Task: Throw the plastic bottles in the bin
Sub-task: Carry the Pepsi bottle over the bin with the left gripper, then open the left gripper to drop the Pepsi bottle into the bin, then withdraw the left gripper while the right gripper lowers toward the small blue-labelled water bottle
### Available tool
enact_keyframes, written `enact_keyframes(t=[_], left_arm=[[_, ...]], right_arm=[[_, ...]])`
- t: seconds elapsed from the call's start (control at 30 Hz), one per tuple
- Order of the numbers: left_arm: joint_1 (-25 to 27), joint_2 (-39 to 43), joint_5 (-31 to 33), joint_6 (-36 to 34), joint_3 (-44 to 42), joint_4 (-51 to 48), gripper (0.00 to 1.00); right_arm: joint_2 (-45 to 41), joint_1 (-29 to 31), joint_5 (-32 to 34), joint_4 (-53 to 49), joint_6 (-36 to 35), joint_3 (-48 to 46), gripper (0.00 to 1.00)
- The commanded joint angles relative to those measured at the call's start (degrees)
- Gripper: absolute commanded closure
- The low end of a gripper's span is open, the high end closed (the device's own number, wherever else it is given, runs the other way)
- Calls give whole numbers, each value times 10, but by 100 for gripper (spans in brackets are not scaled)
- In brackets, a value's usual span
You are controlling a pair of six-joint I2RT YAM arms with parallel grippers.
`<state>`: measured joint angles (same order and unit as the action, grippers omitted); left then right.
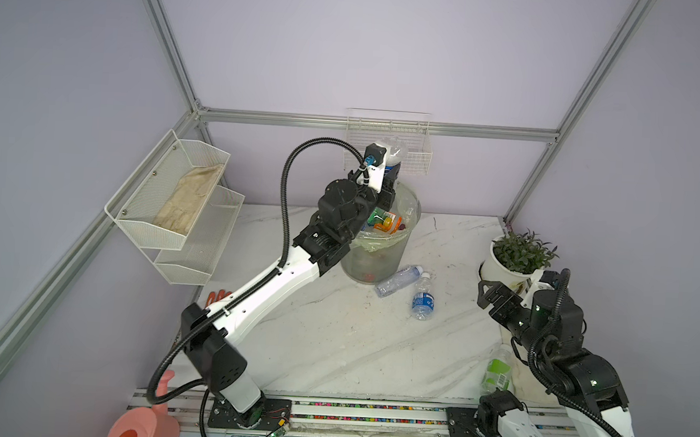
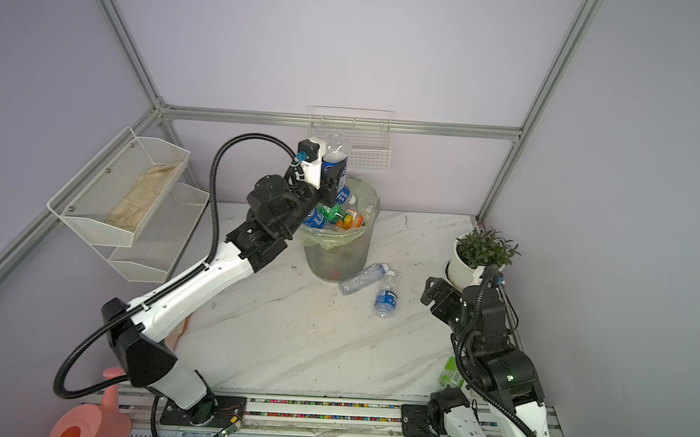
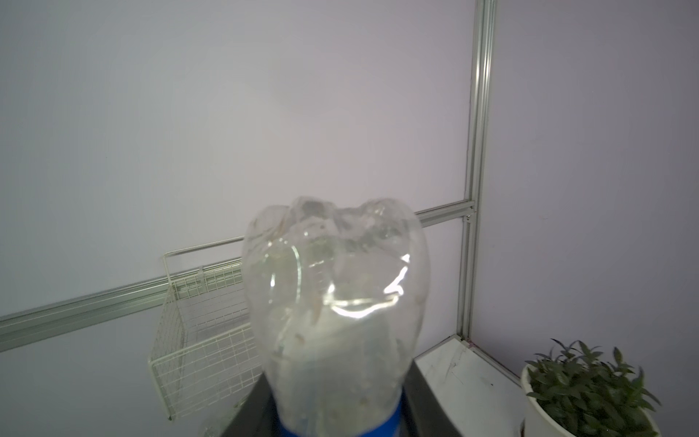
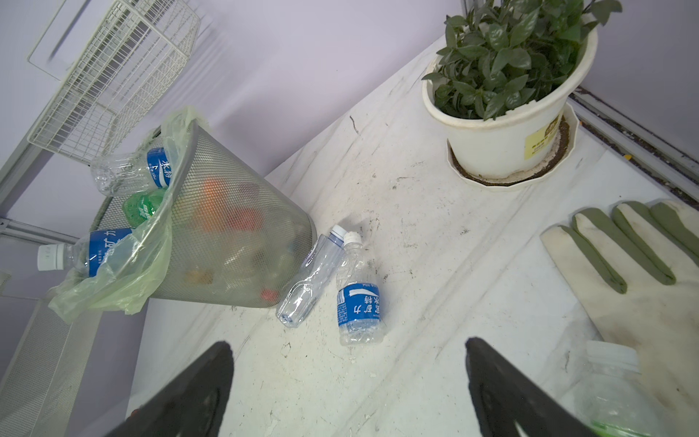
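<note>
**Fig. Release over the bin.** In both top views my left gripper (image 1: 390, 183) stands at upper centre of the frame, directly above the bin (image 1: 379, 263). Its jaws are drawn narrow about the blue-labelled waist of the held bottle (image 1: 394, 153). The bottle stands base up and neck down. In the left wrist view its clear, lobed base fills the middle of the frame and the blue label band lies at the lower edge between my dark jaws. I judge the grip to be opening on the bottle, though I cannot tell how firmly it still holds.

The step in hand is the drop. The bin is heaped: in the right wrist view two blue-labelled bottles, the upper overhanging bottle (image 4: 132, 170) and the lower overhanging bottle (image 4: 87, 253), already lean out over the rim at left of frame. I should therefore let go squarely over the mouth's middle, not over its edge, and low enough that the bottle settles and does not bounce off the pile.

My right gripper (image 4: 347, 340) hangs with its jaws spread wide and nothing between them, over the table (image 4: 435, 234) at lower frame.

Bottles not yet binned:
- the clear bottle (image 4: 310, 280) and the blue-label bottle (image 4: 359, 299), lying together at the bin's foot
- the green-label bottle (image 4: 612, 393), at lower right beside a glove (image 4: 643, 272)
</note>
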<state>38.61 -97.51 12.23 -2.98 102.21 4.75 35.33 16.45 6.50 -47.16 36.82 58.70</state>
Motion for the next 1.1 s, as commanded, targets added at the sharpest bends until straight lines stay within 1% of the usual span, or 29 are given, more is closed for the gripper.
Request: enact_keyframes(t=[0.0,0.03,0.07,0.13,0.2,0.23,0.4,0.67,0.9,1.07], left_arm=[[-21,-55,-42,27,162,-174,16],[-17,-50,-56,24,176,-194,1],[-10,-33,-54,22,164,-186,0],[7,25,-35,13,96,-116,0],[18,78,-36,8,28,-55,0],[24,102,-38,8,10,-43,0],[38,204,-28,12,-42,-45,0],[42,360,9,57,-212,-36,0],[42,490,37,111,-353,-81,0],[42,563,49,149,-426,-145,0]], right_arm=[[-10,2,-11,3,-4,25,3],[-13,3,-11,0,-8,26,3],[-18,2,-9,-3,-11,26,3],[-27,2,-4,-2,-13,19,3],[-29,3,-8,2,-14,8,3],[-28,2,-11,6,-16,2,3],[-10,3,-34,30,-12,-18,3],[26,2,-46,33,-17,-30,3],[60,2,-76,61,-29,-54,3],[95,3,-87,92,-31,-68,3]])
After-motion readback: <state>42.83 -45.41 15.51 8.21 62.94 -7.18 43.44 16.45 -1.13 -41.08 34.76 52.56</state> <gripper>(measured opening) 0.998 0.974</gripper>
